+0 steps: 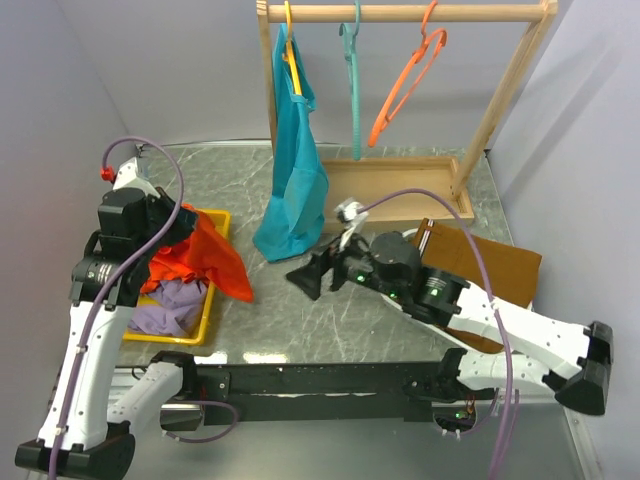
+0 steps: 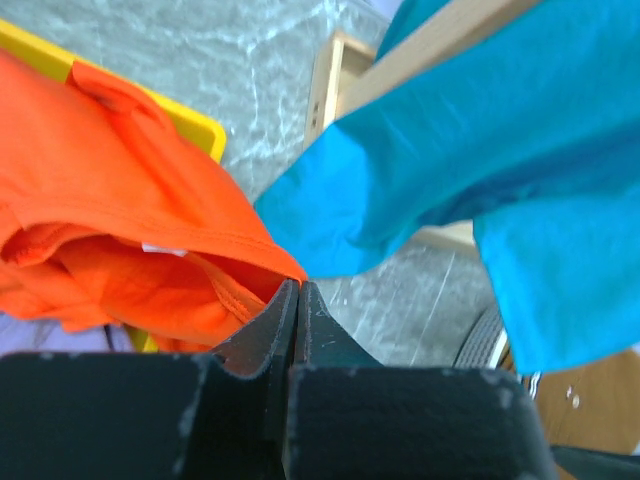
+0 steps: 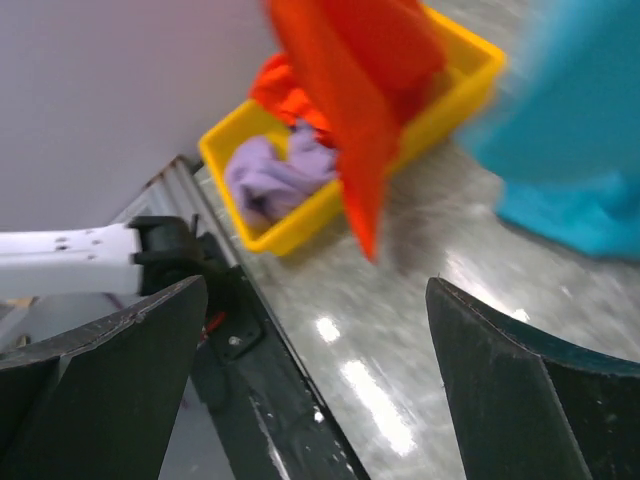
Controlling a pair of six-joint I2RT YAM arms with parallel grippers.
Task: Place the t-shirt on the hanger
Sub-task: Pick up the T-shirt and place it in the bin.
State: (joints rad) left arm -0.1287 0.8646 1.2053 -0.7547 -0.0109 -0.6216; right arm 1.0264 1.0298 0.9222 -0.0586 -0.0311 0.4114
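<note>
Left end effector [image 2: 298, 292] is clenched on the t-shirt [image 1: 205, 258], its jaws pressed together with a fold of orange fabric nipped at their tips. The right end effector [image 3: 312, 300] is released, jaws spread wide, well above the worktop [image 1: 300, 325] and aimed toward the tray.

The grey marbled worktop carries a wooden rack [image 1: 400, 12] at its far edge, and three hangers hang on the rack's rail. The teal shirt [image 1: 295, 180] hangs at the rail's left end on a yellow hanger [image 1: 290, 52], its hem low by the worktop.

The t-shirt drapes from the left end effector above the tray [image 1: 207, 312]. One flap falls over the tray's right rim, and the rest is bunched inside (the left wrist view shows it crumpled there). A brown board [image 1: 505, 262] lies at the right, partly under the right arm. The yellow tray sits at the left of the worktop and also holds a lilac cloth [image 1: 170, 305], which touches the t-shirt.

The hanger [image 1: 405, 82] hangs by its hook just right of the rail's middle, tilted and well apart from the t-shirt. A teal hanger [image 1: 353, 70] hangs between it and the teal shirt.
</note>
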